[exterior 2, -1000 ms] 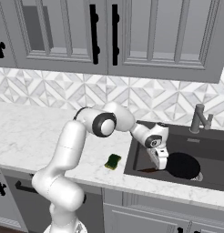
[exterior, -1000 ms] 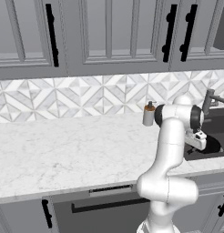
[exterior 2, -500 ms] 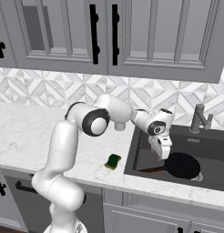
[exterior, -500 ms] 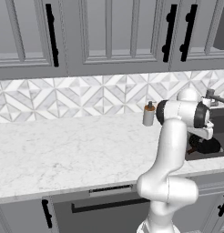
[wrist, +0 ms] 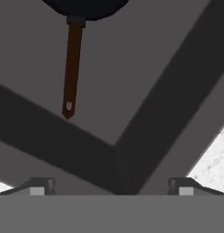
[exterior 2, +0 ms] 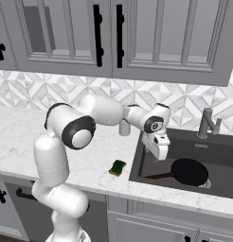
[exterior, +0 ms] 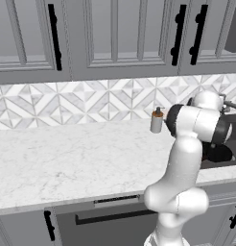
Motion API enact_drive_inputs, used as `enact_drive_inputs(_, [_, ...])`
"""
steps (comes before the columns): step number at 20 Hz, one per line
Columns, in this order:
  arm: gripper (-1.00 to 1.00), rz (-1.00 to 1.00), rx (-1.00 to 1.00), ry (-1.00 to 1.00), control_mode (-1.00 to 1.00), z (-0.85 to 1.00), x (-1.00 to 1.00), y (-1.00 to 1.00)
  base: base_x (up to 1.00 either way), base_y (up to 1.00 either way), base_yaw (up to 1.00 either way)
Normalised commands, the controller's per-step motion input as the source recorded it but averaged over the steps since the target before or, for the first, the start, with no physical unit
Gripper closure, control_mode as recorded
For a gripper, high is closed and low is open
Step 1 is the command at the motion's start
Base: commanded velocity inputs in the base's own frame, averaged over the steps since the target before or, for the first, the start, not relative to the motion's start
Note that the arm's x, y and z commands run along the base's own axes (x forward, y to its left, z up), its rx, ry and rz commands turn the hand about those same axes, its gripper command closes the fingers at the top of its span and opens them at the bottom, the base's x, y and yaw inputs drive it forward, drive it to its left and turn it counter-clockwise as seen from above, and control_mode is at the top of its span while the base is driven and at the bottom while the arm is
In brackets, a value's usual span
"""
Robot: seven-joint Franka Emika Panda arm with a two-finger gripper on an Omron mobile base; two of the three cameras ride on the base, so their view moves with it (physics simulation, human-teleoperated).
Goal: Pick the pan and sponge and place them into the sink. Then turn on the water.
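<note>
Since the earlier frame the gripper (exterior 2: 159, 153) lifts off the pan (exterior 2: 189, 171), jaws spread wide and empty. Pan lies inside the sink (exterior 2: 218, 147); sponge (exterior 2: 118, 167) sits on the counter (exterior 2: 90, 160) just beside the rim. Risk: swinging toward the sponge, the fingers clip the sink wall or nudge it away.

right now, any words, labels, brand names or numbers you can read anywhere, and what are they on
None: no readable text shows in any view.
The small bottle at the backsplash carries no label that can be made out.
The pan, sponge, sink, faucet and cabinet doors are plain.
</note>
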Motion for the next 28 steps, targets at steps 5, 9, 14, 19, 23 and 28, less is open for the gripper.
enact_drive_inputs(5, [-1.00, 0.18, 0.00, 0.03, -1.00, 0.57, -0.54, 0.60, 0.00, 0.00, 0.00])
enact_drive_inputs(9, [-1.00, 0.24, 0.00, 0.00, -1.00, 0.44, -0.68, 0.59, 0.00, 0.00, 0.00])
enact_drive_inputs(14, [-1.00, 0.31, 0.00, 0.02, -1.00, 0.39, -0.62, 0.62, 0.00, 0.00, 0.00])
enact_drive_inputs(19, [-1.00, 0.29, 0.02, 0.02, -1.00, 0.27, -0.63, 0.56, 0.00, 0.00, 0.00])
enact_drive_inputs(23, [-1.00, 0.27, 0.07, 0.00, -1.00, 0.03, -0.43, 0.54, 0.00, 0.00, 0.00])
enact_drive_inputs(28, [-1.00, 0.20, 0.12, 0.00, -1.00, 0.00, 0.03, 0.47, 0.00, 0.00, 0.00])
